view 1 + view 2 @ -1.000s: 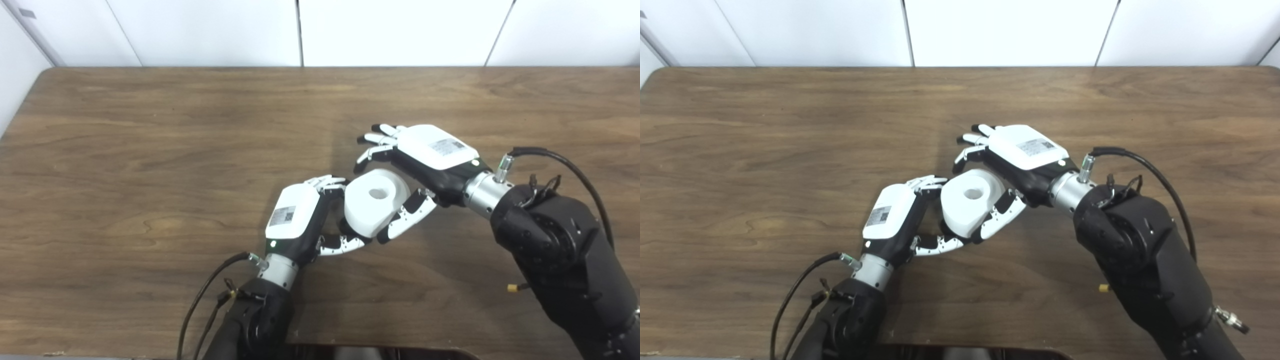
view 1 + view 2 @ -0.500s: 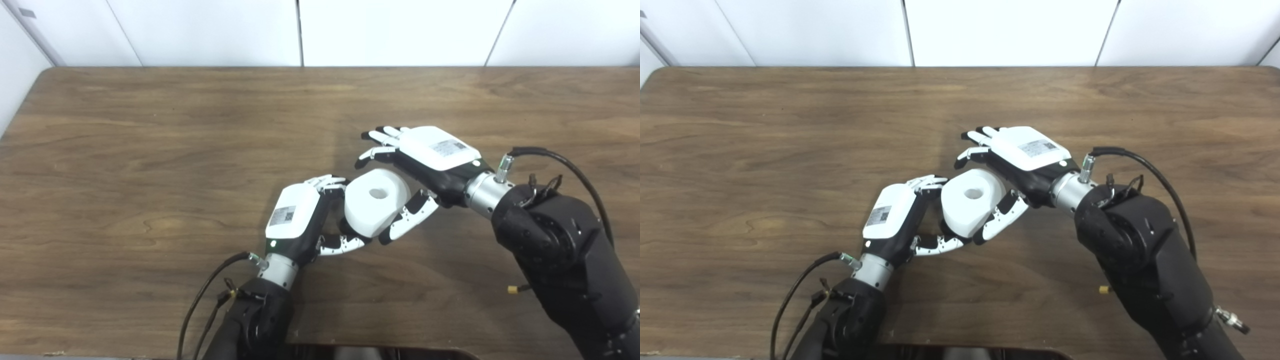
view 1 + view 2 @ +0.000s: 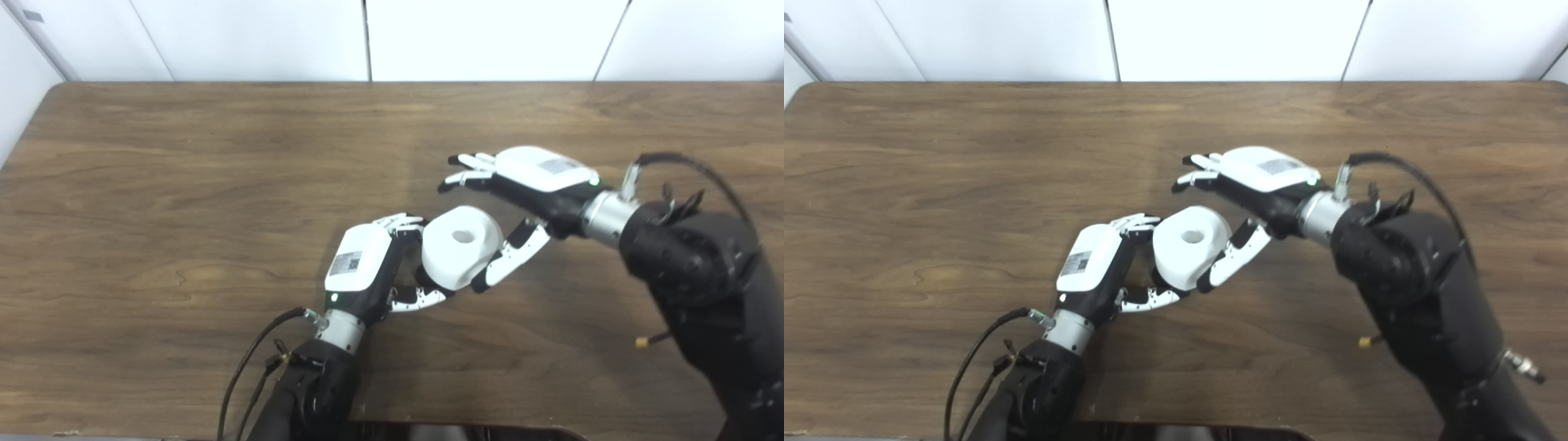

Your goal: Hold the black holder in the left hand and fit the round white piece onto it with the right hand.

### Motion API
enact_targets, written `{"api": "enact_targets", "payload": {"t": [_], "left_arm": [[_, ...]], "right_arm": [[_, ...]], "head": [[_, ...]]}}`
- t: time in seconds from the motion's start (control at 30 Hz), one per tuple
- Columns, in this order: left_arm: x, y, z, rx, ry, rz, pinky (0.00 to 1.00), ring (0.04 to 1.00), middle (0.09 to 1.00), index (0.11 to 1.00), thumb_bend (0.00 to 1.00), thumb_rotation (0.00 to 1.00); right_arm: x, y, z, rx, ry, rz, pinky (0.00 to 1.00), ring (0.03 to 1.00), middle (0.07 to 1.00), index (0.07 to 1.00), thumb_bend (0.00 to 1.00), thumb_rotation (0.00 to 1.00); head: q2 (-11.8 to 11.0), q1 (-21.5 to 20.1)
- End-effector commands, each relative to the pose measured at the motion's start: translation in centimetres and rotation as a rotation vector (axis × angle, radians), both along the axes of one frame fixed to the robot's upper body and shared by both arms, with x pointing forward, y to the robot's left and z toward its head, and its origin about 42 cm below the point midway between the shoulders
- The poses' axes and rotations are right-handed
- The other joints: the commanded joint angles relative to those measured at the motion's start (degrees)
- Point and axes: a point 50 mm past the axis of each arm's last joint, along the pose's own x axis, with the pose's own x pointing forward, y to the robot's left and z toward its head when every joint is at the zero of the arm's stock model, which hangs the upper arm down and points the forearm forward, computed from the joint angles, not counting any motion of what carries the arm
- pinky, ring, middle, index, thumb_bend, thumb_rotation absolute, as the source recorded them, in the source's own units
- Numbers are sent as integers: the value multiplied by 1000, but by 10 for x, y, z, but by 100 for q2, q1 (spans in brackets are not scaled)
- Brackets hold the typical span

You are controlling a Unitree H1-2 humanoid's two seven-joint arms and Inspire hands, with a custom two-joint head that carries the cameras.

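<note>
The left hand (image 3: 361, 269) is nearest, its fingers and thumb curled around something under the round white piece (image 3: 460, 246); the black holder is hidden there, so I cannot tell exactly what it clamps. The white piece sits above that grip, its centre hole facing up. Just right and farther back, the right hand (image 3: 530, 184) is spread wide, holding nothing, over the wooden table (image 3: 184, 184).

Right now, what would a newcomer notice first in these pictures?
The round white piece with a hole in its top, near the middle of the wooden table, gripped from the left by the left hand. Next, the right hand, open, fingers spread above and beside the piece. The black holder is hidden.
</note>
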Motion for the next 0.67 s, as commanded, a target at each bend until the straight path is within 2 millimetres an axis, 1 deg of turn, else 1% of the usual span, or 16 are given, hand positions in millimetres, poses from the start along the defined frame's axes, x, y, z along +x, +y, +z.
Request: {"api": "enact_targets", "payload": {"t": [0.0, 0.07, 0.3, 0.4, 0.53, 0.63], "left_arm": [[-2, 5, -12, 29, 61, 14, 829, 838, 771, 488, 510, 44], [-2, 5, -13, 27, 59, 15, 826, 837, 770, 488, 511, 43], [-3, 7, -13, 32, 64, 15, 827, 838, 768, 488, 510, 44], [-3, 7, -13, 33, 64, 17, 824, 837, 766, 488, 510, 44], [-4, 8, -14, 27, 63, 22, 806, 833, 763, 489, 510, 44], [-4, 9, -14, 19, 69, 24, 802, 834, 763, 490, 511, 45]], "right_arm": [[1, -6, 25, 10, -45, 2, 1000, 1000, 1000, 926, 1000, 451], [1, -8, 32, 13, -44, 0, 1000, 1000, 1000, 938, 1000, 467], [2, -16, 48, 9, -60, -15, 1000, 1000, 1000, 979, 1000, 447], [3, -21, 54, 27, -61, -20, 1000, 1000, 1000, 987, 1000, 465], [4, -30, 69, 51, -88, -24, 1000, 1000, 1000, 988, 1000, 517], [4, -32, 75, 41, -112, -30, 1000, 1000, 1000, 987, 1000, 510]], "head": [[2, 7], [4, 4], [1, 21], [-14, 19], [-26, 20], [-39, 46]]}}
